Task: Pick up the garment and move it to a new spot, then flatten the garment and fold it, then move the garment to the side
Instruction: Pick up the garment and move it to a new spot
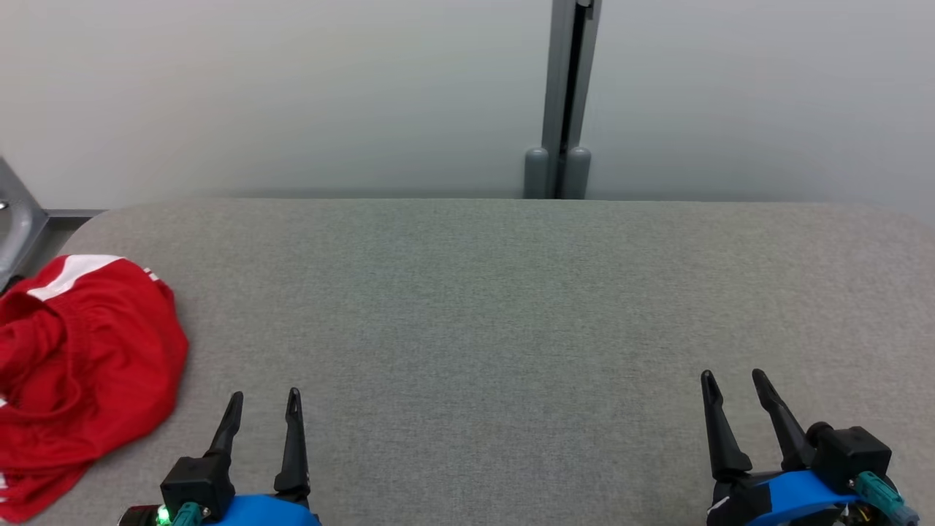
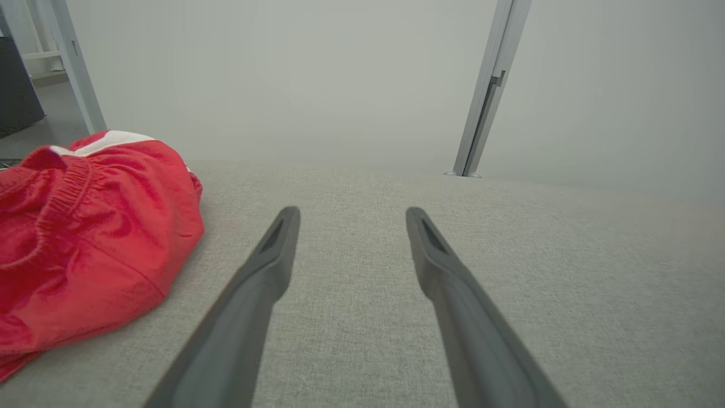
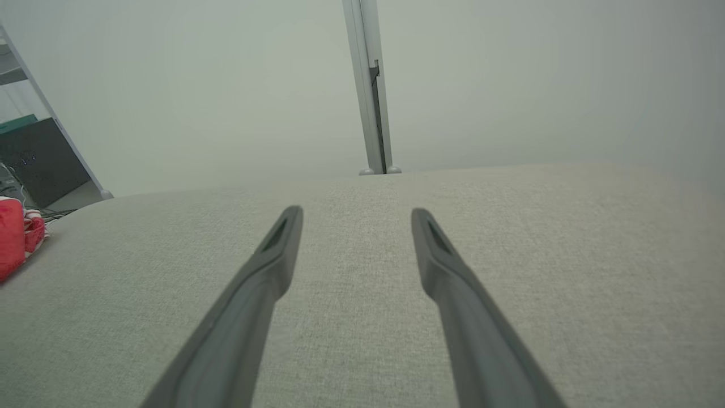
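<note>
Garment (image 1: 80, 372) count is one: red, shiny, with a white stripe and an elastic band. It's crumpled in a heap at the far left edge of the worktop (image 1: 475, 307), partly cut off by the head view's left border. Nothing is touching it.

Two tools on show. The left tool (image 1: 264, 396) hovers just right of the heap, near it but apart, its two dark fingers spread wide with nothing between them. The right tool (image 1: 733, 375) is well apart, over on the other side of the grey fabric. Also two fingers, also spread wide and empty.

Behind the worktop there's one pale wall and one grey upright post (image 1: 566, 95) with two rounded feet at its base.
</note>
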